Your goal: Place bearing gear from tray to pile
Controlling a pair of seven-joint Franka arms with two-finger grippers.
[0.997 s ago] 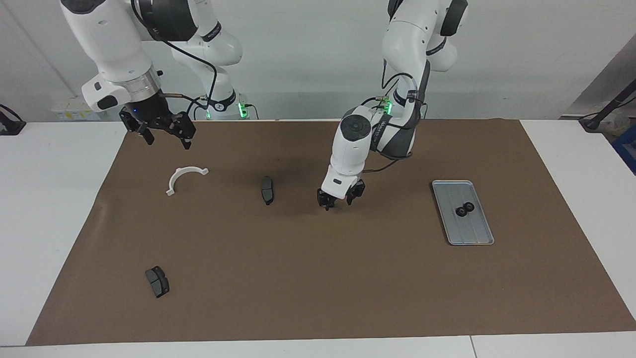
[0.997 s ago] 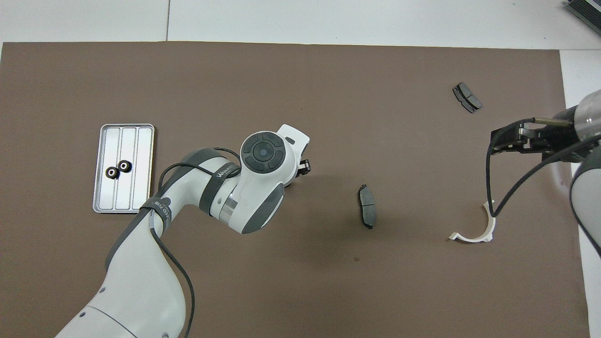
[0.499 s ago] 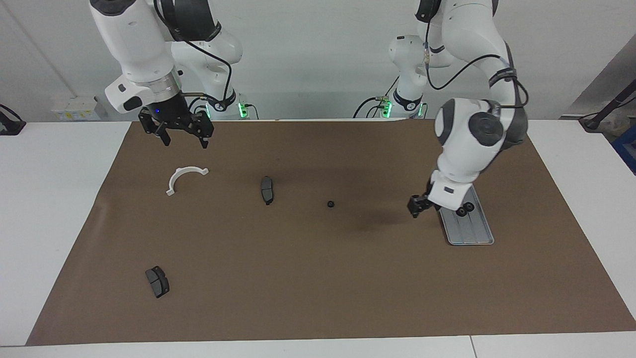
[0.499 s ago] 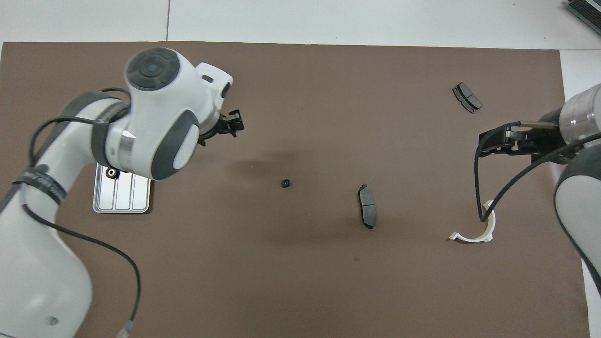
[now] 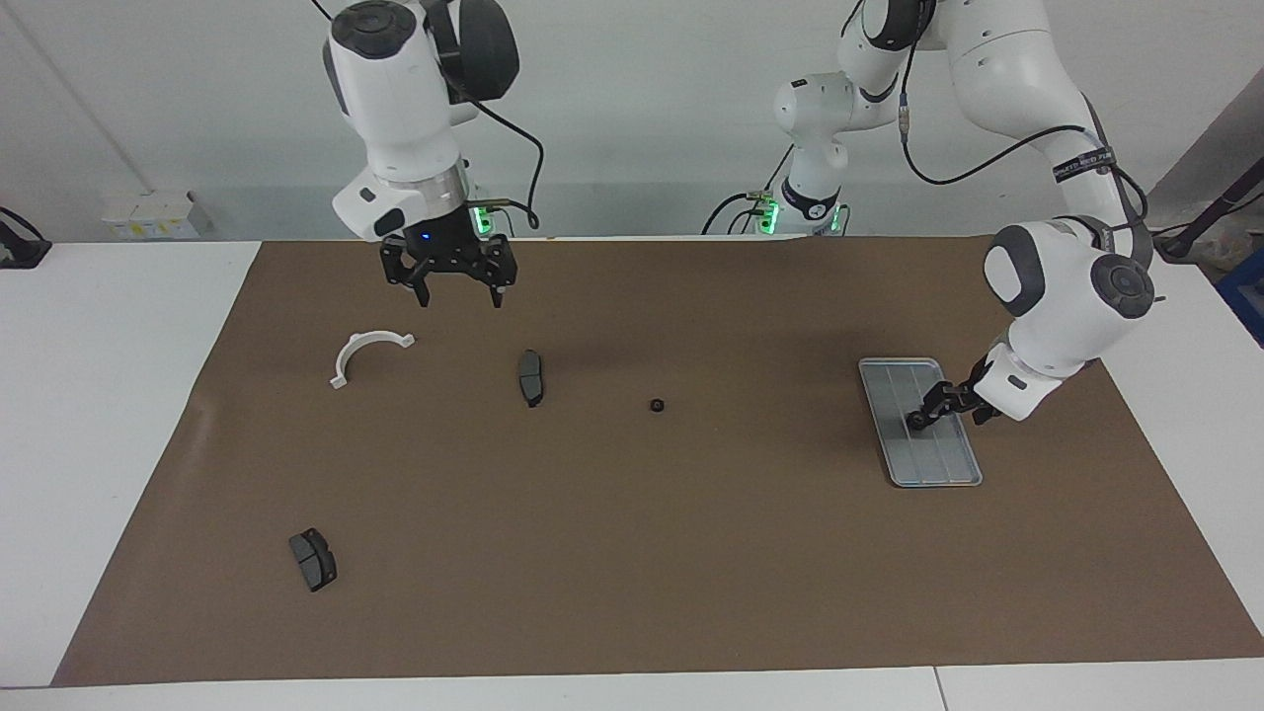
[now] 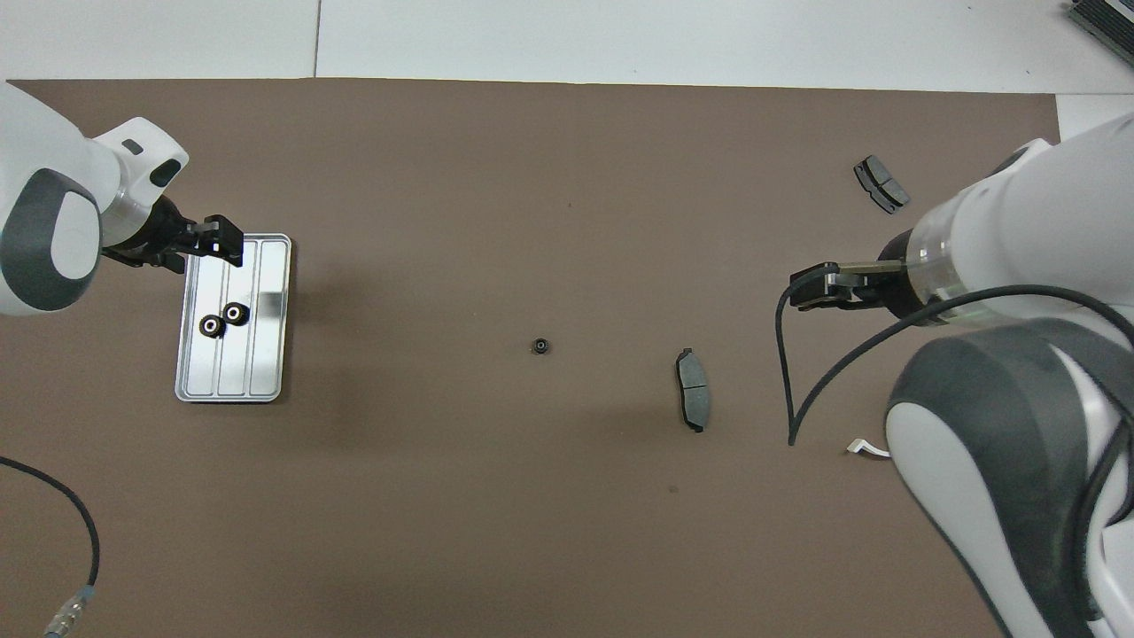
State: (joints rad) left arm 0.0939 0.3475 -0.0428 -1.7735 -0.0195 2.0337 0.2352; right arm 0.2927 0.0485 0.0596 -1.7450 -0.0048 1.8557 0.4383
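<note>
Two small black bearing gears (image 6: pixel 222 320) sit side by side, touching, on the silver tray (image 6: pixel 266 354), which lies on the brown mat (image 5: pixel 632 553) toward the left arm's end of the tabletop (image 5: pixel 118 395). One more bearing gear (image 5: pixel 657 405) lies alone on the mat, between the tray and a dark brake pad (image 5: pixel 531 377). The left end effector (image 5: pixel 943 403) is low over the tray. In the facing view its dark tips are right over the two gears there, so those gears are mostly hidden in that view. In the overhead view it shows at the tray's corner that is farther from the robots. Its fingers stand a little apart, but I cannot tell if they hold anything. The right end effector (image 5: pixel 449 281) hangs up in the air over the mat, above the spot between the white half-ring bracket (image 5: pixel 367 354) and the dark brake pad. Its fingers are spread wide and hold nothing. A second brake pad (image 5: pixel 313 559) lies well apart from the others, farther from the robots, toward the right arm's end of the tabletop. In the overhead view the right arm covers most of the white bracket, and only a small tip of it shows.
</note>
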